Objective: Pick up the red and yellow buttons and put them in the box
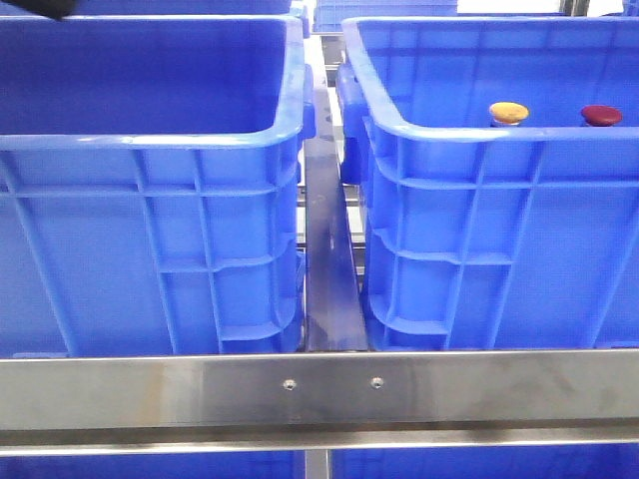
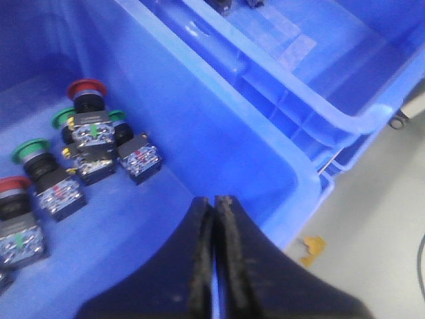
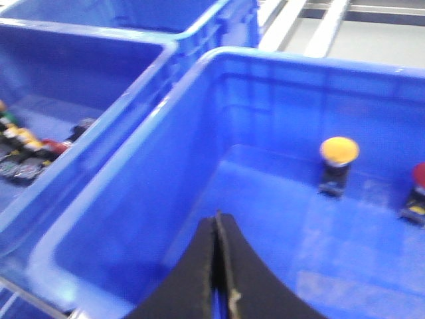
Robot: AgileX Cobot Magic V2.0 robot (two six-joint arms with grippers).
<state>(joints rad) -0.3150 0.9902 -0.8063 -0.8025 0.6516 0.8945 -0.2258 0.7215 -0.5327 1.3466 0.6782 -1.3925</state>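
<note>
Nearest the front camera, a brushed steel crossbar with two screw heads (image 1: 300, 389) is seen spanning the frame, and a narrow steel rail (image 1: 327, 259) runs away from it between two large bright blue moulded plastic crates with ribbed walls. The left crate (image 1: 150, 239) and the right crate (image 1: 479, 239) stand side by side, apart, with the rail in the gap. Inside the right crate, beyond its near rim, a yellow-orange mushroom-headed push-button (image 1: 508, 112) and a dark red mushroom-headed push-button (image 1: 601, 116) are shown standing upright near each other, the red one to the right of the yellow one. Only a dark, blurred part of an arm is visible in the front view, at the top left corner. In the right wrist view, the black right gripper (image 3: 216, 266) is shown with its fingers pressed together and nothing between them, held above the interior of the right crate; the yellow button (image 3: 339, 151) and the red button (image 3: 418, 176) stand on the crate floor near the far wall, well apart from the fingers. In the left wrist view, the black left gripper (image 2: 214, 252) is likewise shown with fingers together and empty, over the floor of a blue crate that holds a cluster of loose red- and green-capped push-button switches (image 2: 93, 143), lying apart from the fingers.
</note>
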